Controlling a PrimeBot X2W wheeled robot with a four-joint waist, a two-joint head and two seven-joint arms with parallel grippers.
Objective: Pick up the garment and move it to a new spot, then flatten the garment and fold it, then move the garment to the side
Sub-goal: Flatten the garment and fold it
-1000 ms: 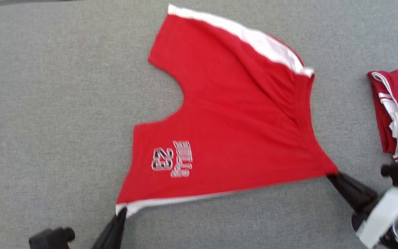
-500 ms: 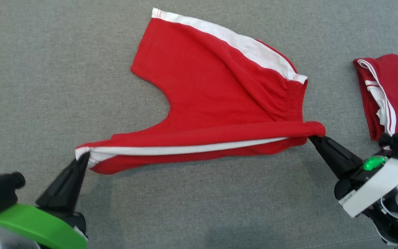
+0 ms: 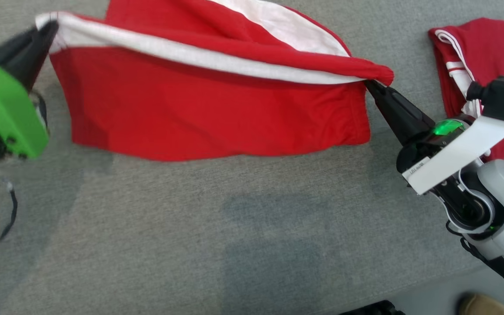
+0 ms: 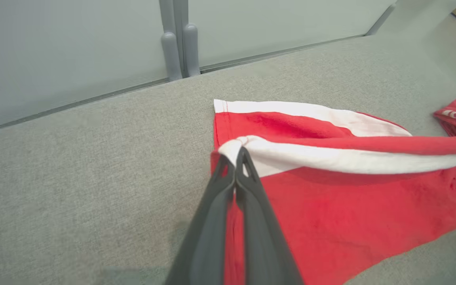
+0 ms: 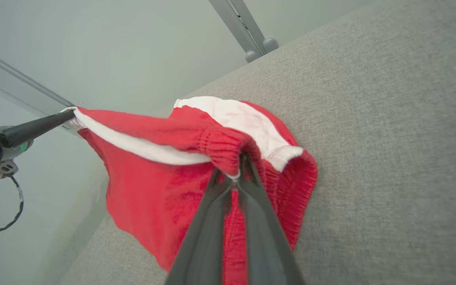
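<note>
The garment [image 3: 208, 100] is a pair of red shorts with a white side stripe. It hangs folded lengthwise between both grippers, its lower edge trailing on the grey fabric surface [image 3: 234, 227]. At the upper left, my left gripper [image 3: 52, 27] is shut on the white-trimmed leg hem. The left wrist view shows this gripper [image 4: 235, 152] pinching the white corner of the shorts [image 4: 350, 198]. My right gripper [image 3: 369, 84] is shut on the elastic waistband, and its own view shows the tips [image 5: 240, 158] biting into the red cloth [image 5: 152, 186]. The left gripper [image 5: 69, 114] also appears there, across the stretched edge.
A second red garment [image 3: 475, 52] with white stripes lies folded at the right, close behind my right wrist. A pale wall with a grey rail [image 4: 176, 51] borders the far side of the surface. A shoe [image 3: 475, 304] shows beyond the surface's near edge at the bottom right.
Both grippers have lifted the near edge of the shorts and carried it away from me over the far half. The printed front is now hidden. The head camera has also shifted.
</note>
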